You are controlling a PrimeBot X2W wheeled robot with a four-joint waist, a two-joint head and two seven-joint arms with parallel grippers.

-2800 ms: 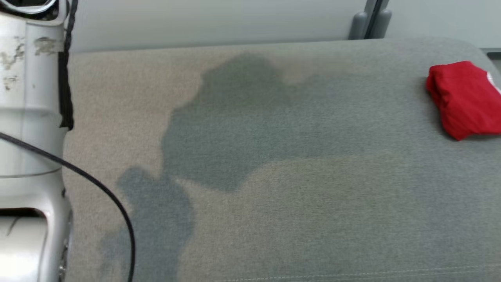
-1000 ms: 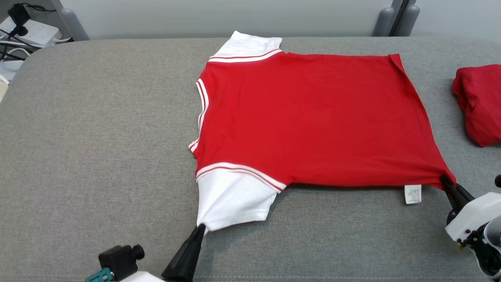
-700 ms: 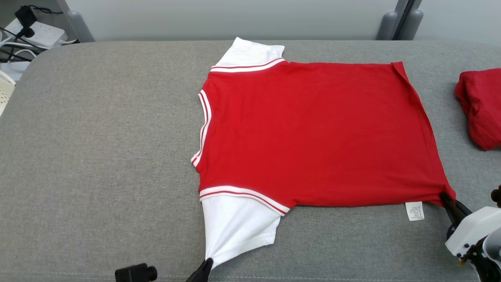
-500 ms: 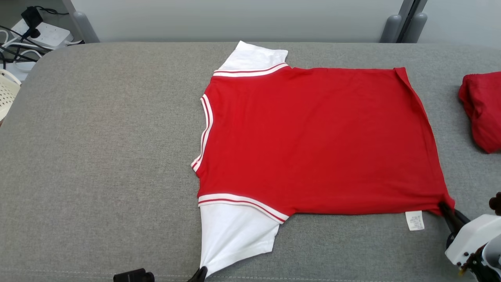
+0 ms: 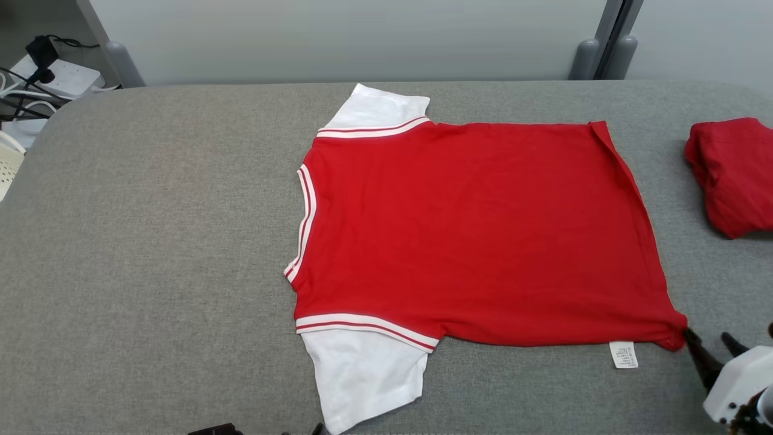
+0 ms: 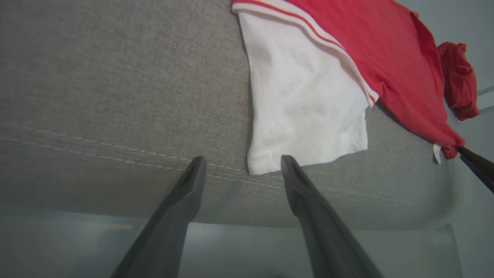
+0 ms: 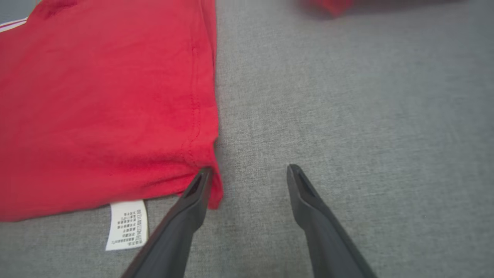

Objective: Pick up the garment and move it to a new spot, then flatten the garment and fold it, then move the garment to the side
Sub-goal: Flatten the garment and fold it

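L end effector (image 6: 242,158) open by white sleeve (image 6: 305,104), R end effector (image 7: 250,168) open at hem corner of red garment (image 5: 471,229)

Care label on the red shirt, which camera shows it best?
The right wrist view: the care label lies close and large, sticking out from the shirt hem, its print lines visible. The head view shows it as a small tag at the hem; the left wrist view, just a sliver.
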